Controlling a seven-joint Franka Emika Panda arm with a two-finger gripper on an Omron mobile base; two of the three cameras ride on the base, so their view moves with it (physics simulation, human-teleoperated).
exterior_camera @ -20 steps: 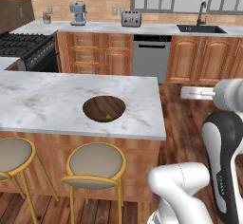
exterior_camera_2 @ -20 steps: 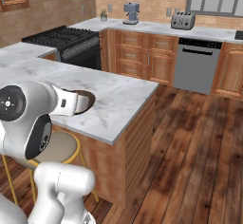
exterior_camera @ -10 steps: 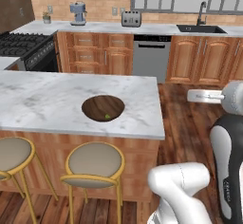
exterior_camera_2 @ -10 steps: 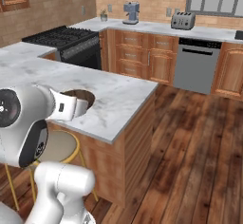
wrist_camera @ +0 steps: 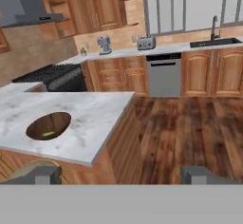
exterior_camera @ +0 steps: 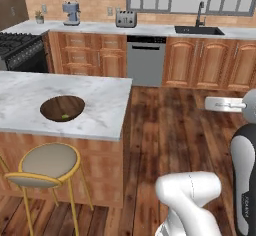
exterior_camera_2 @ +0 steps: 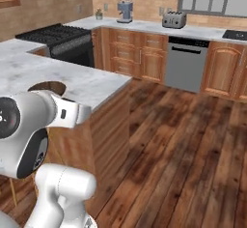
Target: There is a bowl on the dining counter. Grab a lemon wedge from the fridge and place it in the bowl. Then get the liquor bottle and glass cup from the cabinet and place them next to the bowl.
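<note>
Your gripper rides wide open and empty, the bowl with its lemon wedge sits on the dining counter to your left, and the bottle and glass, out of view, are likely slick and breakable, so grip mid-body.

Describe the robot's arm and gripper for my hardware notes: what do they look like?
The arm is glossy white with rounded, bulbous links. One link carries a dark grey joint section with small lettering; in the right base view a round dark joint cap has small white markings. The gripper has two small dark grey fingertips. No cables show.
</note>
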